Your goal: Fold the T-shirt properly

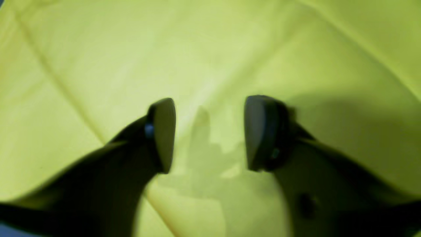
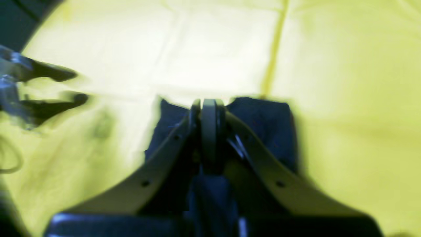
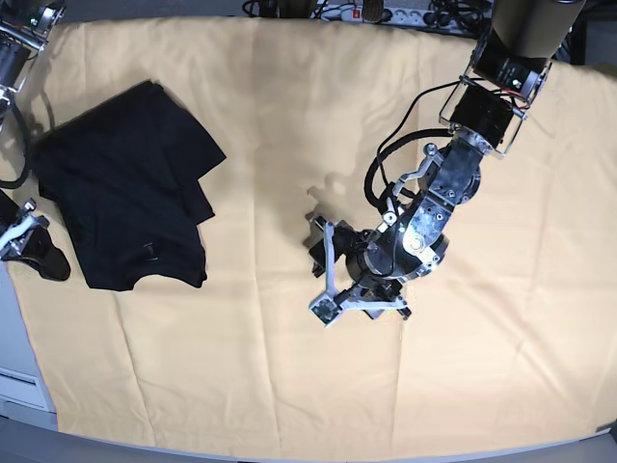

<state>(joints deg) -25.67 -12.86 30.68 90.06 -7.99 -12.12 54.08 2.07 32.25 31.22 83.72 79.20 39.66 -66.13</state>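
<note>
The black T-shirt (image 3: 125, 193) lies in loose folded layers on the pale yellow cloth (image 3: 251, 367) at the left of the base view. My left gripper (image 3: 318, 270) hangs open and empty over bare cloth mid-table, well right of the shirt. In the left wrist view it (image 1: 210, 108) shows only yellow cloth between its fingers. My right gripper (image 3: 29, 236) is at the left edge, beside the shirt's lower left side. In the right wrist view its fingers (image 2: 209, 103) are pressed together over a small dark fabric patch (image 2: 260, 121). I cannot tell whether they pinch it.
A power strip and cables (image 3: 386, 12) lie past the cloth's back edge. The left arm (image 3: 482, 106) reaches in from the top right with loose cables. A blurred dark two-pronged shape (image 2: 49, 89) shows at the left of the right wrist view.
</note>
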